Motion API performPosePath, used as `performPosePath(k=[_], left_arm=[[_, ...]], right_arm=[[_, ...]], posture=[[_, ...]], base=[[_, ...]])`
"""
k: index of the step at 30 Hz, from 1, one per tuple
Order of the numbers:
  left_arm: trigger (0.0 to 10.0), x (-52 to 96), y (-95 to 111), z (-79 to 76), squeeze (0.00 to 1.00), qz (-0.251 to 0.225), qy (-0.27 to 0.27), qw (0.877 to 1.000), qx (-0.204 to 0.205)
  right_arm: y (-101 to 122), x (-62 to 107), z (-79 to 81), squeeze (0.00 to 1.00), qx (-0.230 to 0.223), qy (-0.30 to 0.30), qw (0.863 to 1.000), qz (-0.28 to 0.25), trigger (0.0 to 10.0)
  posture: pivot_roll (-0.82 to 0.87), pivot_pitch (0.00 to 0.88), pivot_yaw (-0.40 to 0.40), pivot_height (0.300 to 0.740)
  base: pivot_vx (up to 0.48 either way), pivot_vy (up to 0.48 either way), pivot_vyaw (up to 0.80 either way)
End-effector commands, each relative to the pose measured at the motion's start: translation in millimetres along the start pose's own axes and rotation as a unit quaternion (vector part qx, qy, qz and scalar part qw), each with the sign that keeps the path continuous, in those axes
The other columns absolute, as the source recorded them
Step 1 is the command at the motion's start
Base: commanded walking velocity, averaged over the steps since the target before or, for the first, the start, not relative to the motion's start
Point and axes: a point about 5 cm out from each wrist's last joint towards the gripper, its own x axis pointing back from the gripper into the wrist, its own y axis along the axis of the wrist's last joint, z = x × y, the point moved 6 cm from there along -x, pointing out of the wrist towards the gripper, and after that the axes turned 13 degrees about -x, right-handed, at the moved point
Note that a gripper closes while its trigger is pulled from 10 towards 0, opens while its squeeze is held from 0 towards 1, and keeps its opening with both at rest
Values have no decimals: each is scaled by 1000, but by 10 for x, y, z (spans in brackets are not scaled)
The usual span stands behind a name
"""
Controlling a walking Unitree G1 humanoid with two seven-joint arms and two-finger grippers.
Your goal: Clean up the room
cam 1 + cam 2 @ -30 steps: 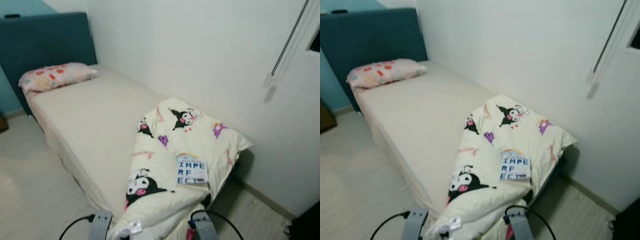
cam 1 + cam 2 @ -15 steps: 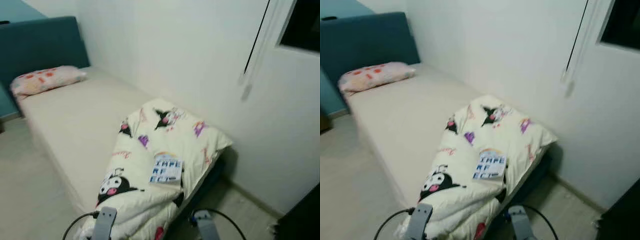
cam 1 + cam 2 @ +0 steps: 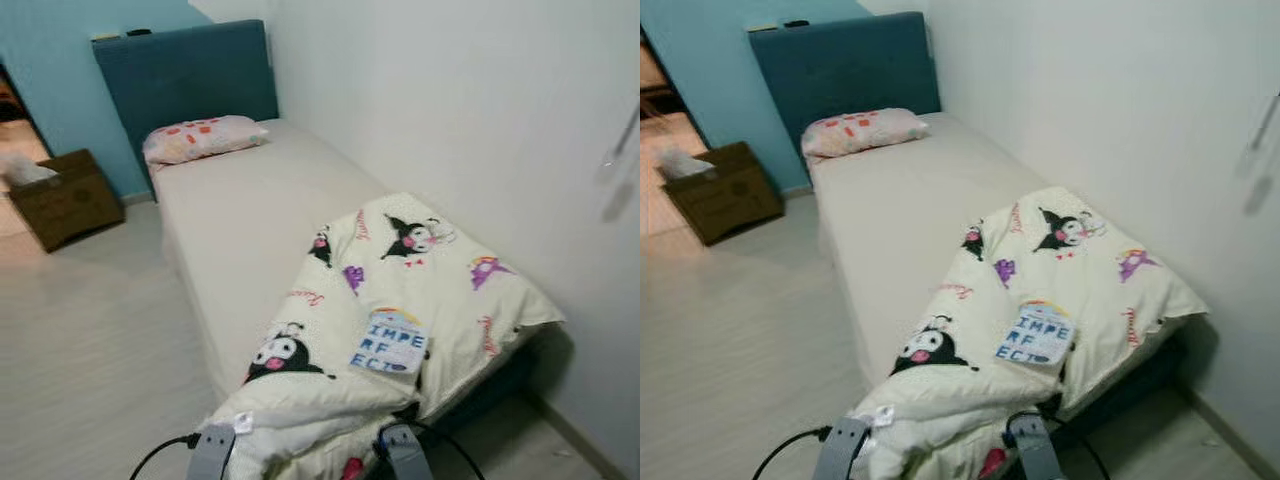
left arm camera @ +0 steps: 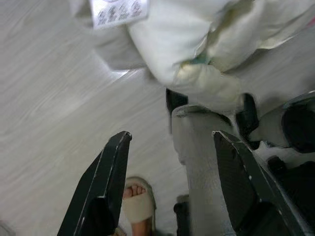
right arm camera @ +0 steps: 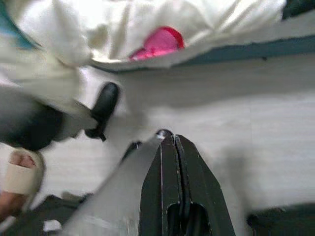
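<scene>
Left gripper [image 4: 170, 142] jaws spreading wide, right gripper [image 5: 171, 142] jaws pressing together; both hanging near blanket [image 3: 420, 280] on bed [image 3: 250, 200].

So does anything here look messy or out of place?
Yes: the cartoon-print duvet is bunched in a heap at the foot of the bed, one end sagging over the edge toward the floor. A book lies on top of it. The pillow looks tidy.
</scene>
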Motion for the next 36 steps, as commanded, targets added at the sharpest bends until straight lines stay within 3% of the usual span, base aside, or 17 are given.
performPosePath(k=[1,9,10,14,16,21,22,25,28,36], left_arm=[[10000,4,-25,12,0,4,1,1000,-3],[10000,0,-16,-14,0,1,-2,1000,-4],[10000,-1,-14,-23,0,1,-4,1000,-6],[10000,-2,-8,-33,0,-1,-6,1000,-12],[10000,-3,-5,-40,0,-2,-8,1000,-12],[10000,-3,-6,-46,0,-2,-8,1000,-10],[10000,-4,-5,-48,0,-2,-9,1000,-10],[10000,-4,-2,-49,0,-2,-9,1000,-9],[10000,-7,17,-55,0,-4,-10,1000,-10],[10000,-9,57,-37,0,-10,-3,1000,-1]], right_arm=[[46,-5,14,0,4,-1,1000,-9,10000],[179,17,-74,0,-17,-14,998,-51,10000],[350,35,-112,0,-42,-17,995,-86,10000],[606,71,-145,0,-72,-14,988,-136,10000],[897,124,-203,0,-124,-16,974,-187,10000],[1109,171,-234,0,-149,-17,964,-219,10000],[1273,212,-213,0,-158,-6,956,-246,10000],[1337,230,-198,0,-164,0,952,-258,10000],[1543,294,-113,0,-181,30,937,-295,10000],[1765,375,32,0,-208,85,916,-331,10000]], posture=[[-103,0,11,721],[-106,0,9,721],[-106,0,10,721],[-106,0,10,721],[-107,0,12,721],[-112,0,15,721],[-114,0,14,721],[-115,0,14,721],[-115,0,15,721],[-113,0,18,721]], base=[[0,0,750],[0,0,750],[0,0,756],[0,0,770],[0,-472,0],[0,-471,0],[0,-469,0],[0,-469,0],[0,-469,0],[0,-161,0]])
